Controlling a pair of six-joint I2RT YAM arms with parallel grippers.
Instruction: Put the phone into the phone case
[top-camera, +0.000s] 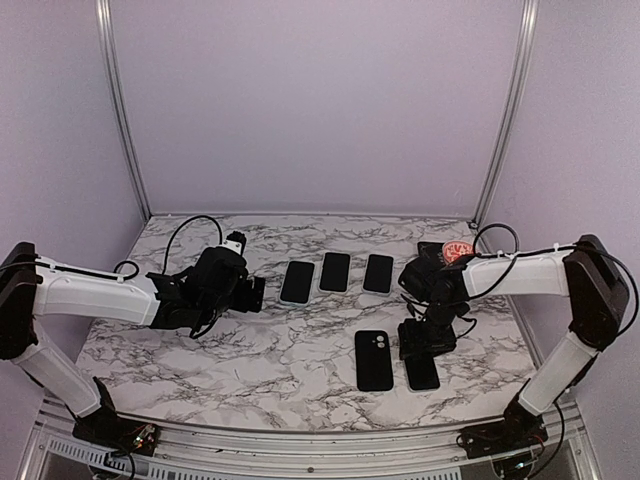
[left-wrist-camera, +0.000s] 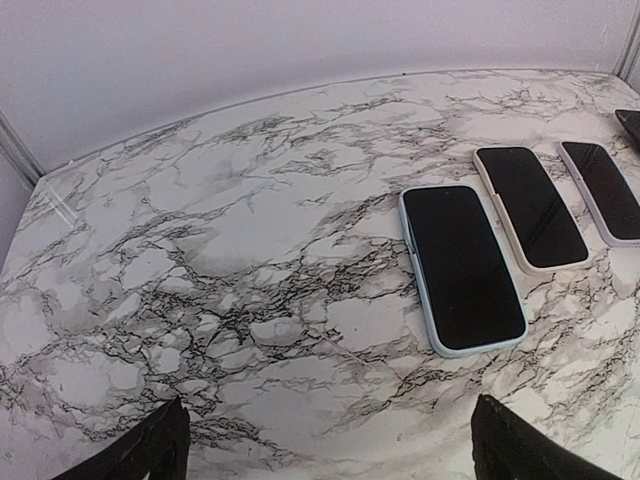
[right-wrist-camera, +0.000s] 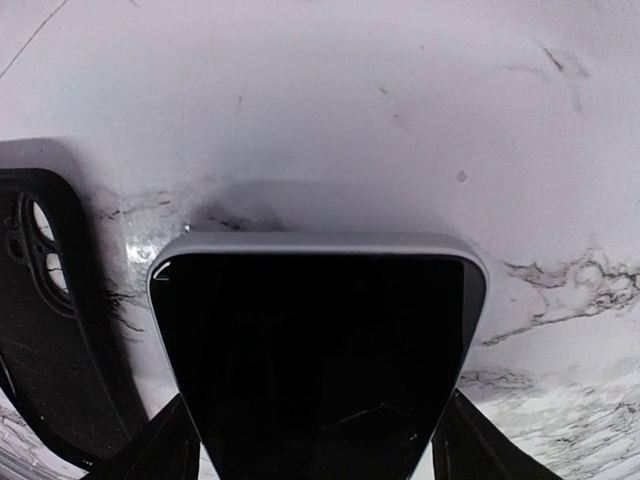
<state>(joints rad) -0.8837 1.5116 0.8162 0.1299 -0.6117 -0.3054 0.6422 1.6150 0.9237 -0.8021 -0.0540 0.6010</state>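
A dark phone (right-wrist-camera: 320, 340) with a grey rim lies between my right gripper's (right-wrist-camera: 315, 450) fingers, which press against its two long sides. In the top view my right gripper (top-camera: 428, 338) stands over the phone (top-camera: 422, 372) at the front right of the table. An empty black phone case (top-camera: 374, 358) with a camera cutout lies flat just left of it, also at the left edge of the right wrist view (right-wrist-camera: 50, 330). My left gripper (top-camera: 255, 293) is open and empty over bare marble (left-wrist-camera: 330, 440).
Three cased phones lie in a row at the back middle (top-camera: 297, 281), (top-camera: 334, 271), (top-camera: 378, 273); the nearest, light blue (left-wrist-camera: 462, 265), is right of my left gripper. A red-and-white object (top-camera: 458, 250) sits behind my right arm. Walls enclose the marble table (top-camera: 250, 370).
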